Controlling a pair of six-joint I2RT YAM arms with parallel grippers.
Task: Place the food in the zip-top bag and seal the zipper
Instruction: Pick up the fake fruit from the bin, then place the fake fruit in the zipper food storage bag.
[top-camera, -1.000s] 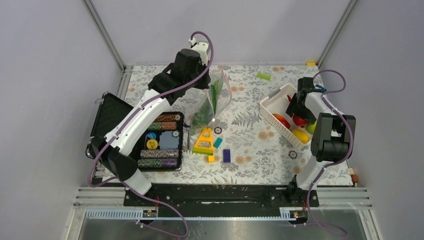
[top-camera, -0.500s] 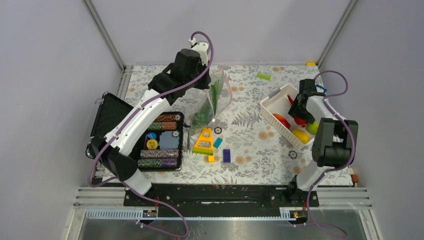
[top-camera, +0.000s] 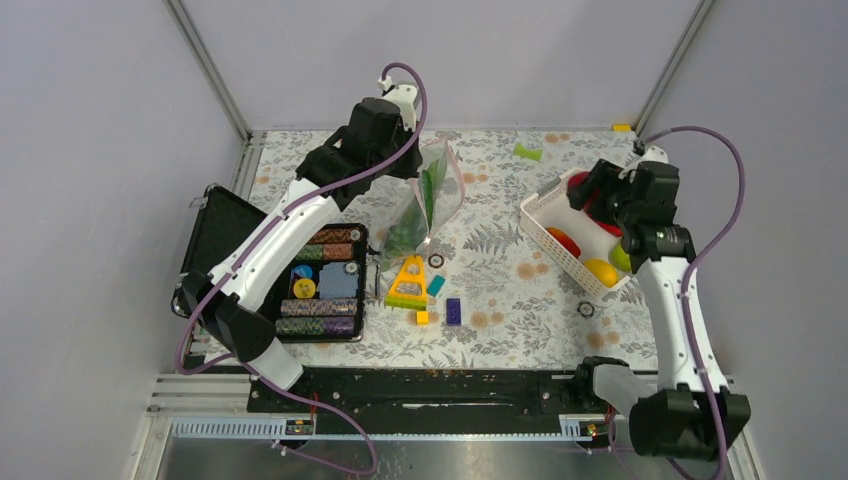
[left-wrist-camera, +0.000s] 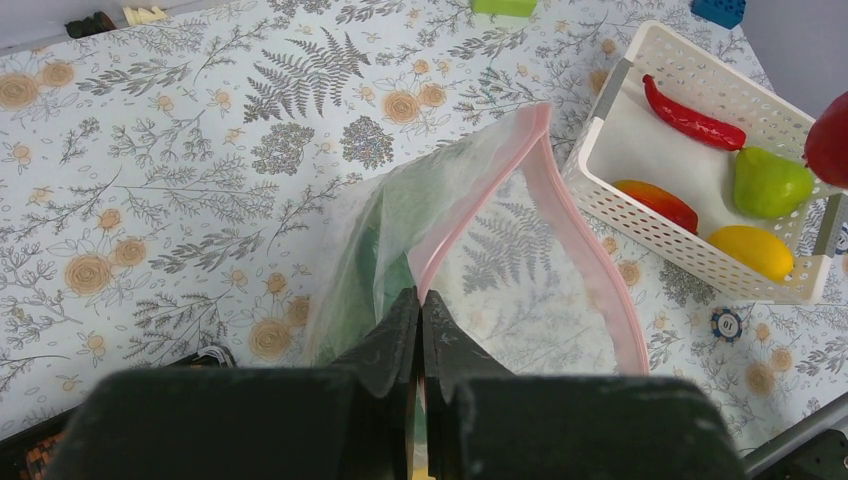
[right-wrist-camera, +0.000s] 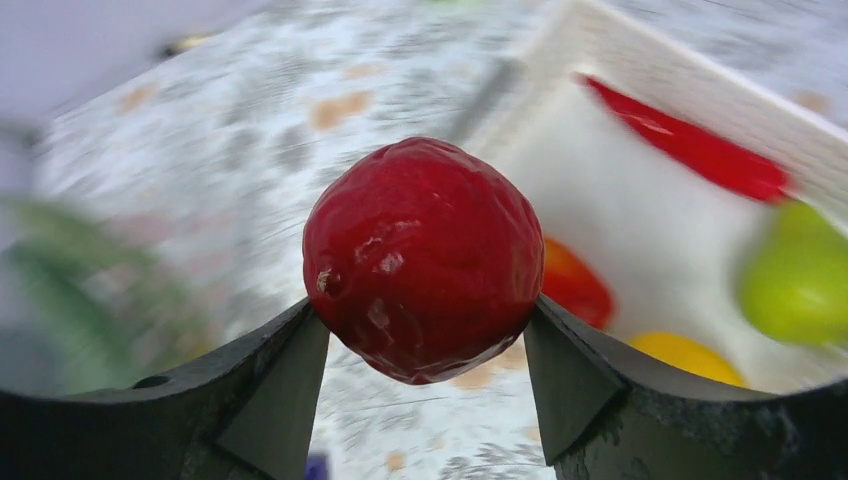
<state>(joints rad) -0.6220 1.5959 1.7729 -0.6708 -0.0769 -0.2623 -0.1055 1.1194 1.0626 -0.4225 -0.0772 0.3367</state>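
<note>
The clear zip-top bag (top-camera: 432, 205) hangs open at the table's middle with green food inside. My left gripper (left-wrist-camera: 420, 297) is shut on the pink zipper (left-wrist-camera: 590, 260) at the near side of the mouth, holding it up. My right gripper (right-wrist-camera: 423, 312) is shut on a red ball-like fruit (right-wrist-camera: 423, 258), raised above the white basket (top-camera: 541, 228). In the basket (left-wrist-camera: 700, 62) lie a red chili (left-wrist-camera: 690, 118), a green fruit (left-wrist-camera: 768, 183), a yellow fruit (left-wrist-camera: 750, 250) and a red-orange piece (left-wrist-camera: 655, 203).
A black case of poker chips (top-camera: 320, 280) lies open at the left. A yellow triangular toy (top-camera: 408, 280), a teal piece (top-camera: 436, 285) and a blue brick (top-camera: 453, 310) lie in front of the bag. A green brick (top-camera: 527, 152) sits at the back.
My right gripper closed on the red fruit in the basket and rose with it, the arm swinging up. The left arm and the bag have not moved.
</note>
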